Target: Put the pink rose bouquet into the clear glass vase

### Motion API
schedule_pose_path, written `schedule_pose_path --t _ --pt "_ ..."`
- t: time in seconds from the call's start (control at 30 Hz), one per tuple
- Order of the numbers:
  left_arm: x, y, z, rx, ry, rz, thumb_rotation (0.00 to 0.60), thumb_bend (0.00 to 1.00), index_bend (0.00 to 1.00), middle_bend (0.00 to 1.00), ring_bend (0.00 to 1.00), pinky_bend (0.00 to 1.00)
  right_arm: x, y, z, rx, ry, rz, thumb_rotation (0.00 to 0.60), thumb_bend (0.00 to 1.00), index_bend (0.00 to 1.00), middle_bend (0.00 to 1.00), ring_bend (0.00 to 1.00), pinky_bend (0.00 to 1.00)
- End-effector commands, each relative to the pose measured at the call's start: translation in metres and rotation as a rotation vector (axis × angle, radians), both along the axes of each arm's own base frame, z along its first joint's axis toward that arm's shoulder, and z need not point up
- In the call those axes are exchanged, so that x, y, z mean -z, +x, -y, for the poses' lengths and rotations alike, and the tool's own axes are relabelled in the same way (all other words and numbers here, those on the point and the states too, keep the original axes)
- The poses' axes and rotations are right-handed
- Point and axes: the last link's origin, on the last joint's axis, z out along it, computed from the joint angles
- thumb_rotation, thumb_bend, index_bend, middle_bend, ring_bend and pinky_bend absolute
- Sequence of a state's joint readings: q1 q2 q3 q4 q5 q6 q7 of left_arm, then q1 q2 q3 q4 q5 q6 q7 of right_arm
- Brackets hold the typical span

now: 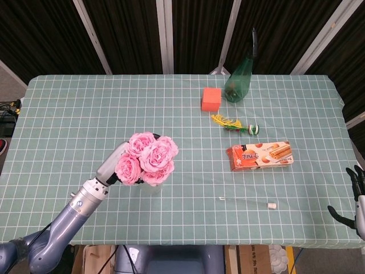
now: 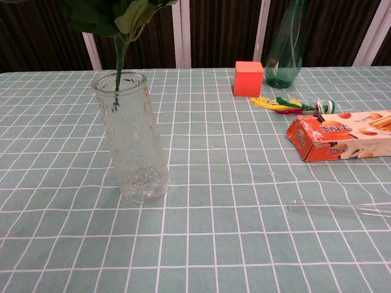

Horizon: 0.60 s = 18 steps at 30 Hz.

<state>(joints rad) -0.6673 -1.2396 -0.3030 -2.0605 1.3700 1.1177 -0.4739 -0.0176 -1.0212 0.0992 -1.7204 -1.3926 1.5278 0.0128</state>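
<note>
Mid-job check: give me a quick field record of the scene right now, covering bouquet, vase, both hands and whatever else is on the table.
bouquet: pink rose bouquet above the vase, stem tip just inside the mouth
vase: clear glass vase upright on the checked tablecloth, nothing reaching its base
left hand: left hand at the bouquet, mostly hidden by the blooms
right hand: right hand at the table's right edge, holding nothing, fingers apart
other items: orange cube, green bottle, snack box, tassel charm, thin rod
</note>
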Motion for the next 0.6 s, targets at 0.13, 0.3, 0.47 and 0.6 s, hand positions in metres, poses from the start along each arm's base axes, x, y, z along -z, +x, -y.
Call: schedule_pose_path --t 0.13,0.3,0.47,0.6 --pt "0.01 -0.014 0.005 0.012 -0.08 0.028 0.6 0.47 0.24 0.27 0.21 0.3 0.001 0.0 0.0 -0.001 0.001 -0.001 0.6 0.21 0.1 0.05 0.03 0.0" --pt "0.01 -0.024 0.009 0.006 -0.157 0.084 0.6 0.47 0.24 0.27 0.21 0.3 0.001 0.001 0.0 -0.003 -0.003 0.0 0.6 0.21 0.11 0.05 0.03 0.0" --pt "0.012 -0.036 0.009 0.001 -0.157 0.078 0.6 0.46 0.24 0.27 0.21 0.3 0.001 0.001 0.0 -0.003 -0.002 0.002 0.6 0.21 0.1 0.05 0.03 0.0" --pt "0.013 -0.045 0.006 -0.005 -0.145 0.064 0.6 0.46 0.24 0.27 0.21 0.3 0.001 0.001 0.0 -0.002 0.0 0.003 0.6 0.21 0.1 0.05 0.03 0.0"
